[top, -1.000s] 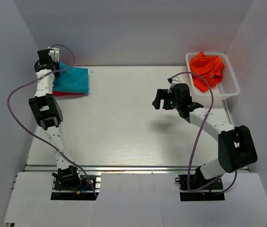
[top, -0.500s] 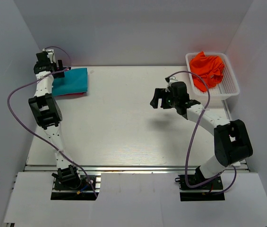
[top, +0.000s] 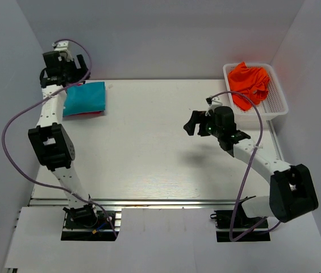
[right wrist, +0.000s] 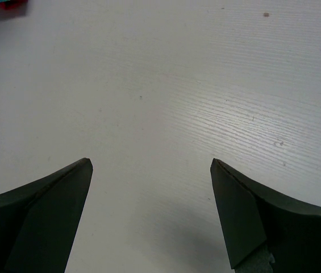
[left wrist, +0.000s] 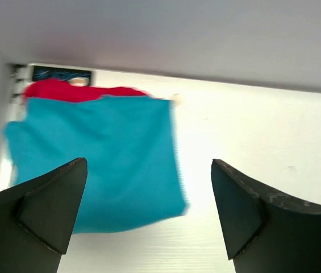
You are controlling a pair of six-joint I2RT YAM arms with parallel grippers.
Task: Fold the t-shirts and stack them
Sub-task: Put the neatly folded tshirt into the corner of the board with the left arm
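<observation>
The right gripper [right wrist: 150, 162] hangs spread over the middle of the table [top: 143, 153], holding nothing. Farther back, the left gripper [left wrist: 149, 164], also spread, hovers above the folded teal t-shirt [top: 85, 98], which is stacked on the red t-shirt [left wrist: 69, 91] at far left. An orange t-shirt [top: 250, 79] fills the basket [top: 278, 106] at far right.

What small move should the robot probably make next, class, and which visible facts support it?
Probably swing the right gripper toward the basket to grasp the orange t-shirt. It lies crumpled there, while the teal t-shirt already sits folded on the red t-shirt. Both it and the left gripper are open, empty.
</observation>
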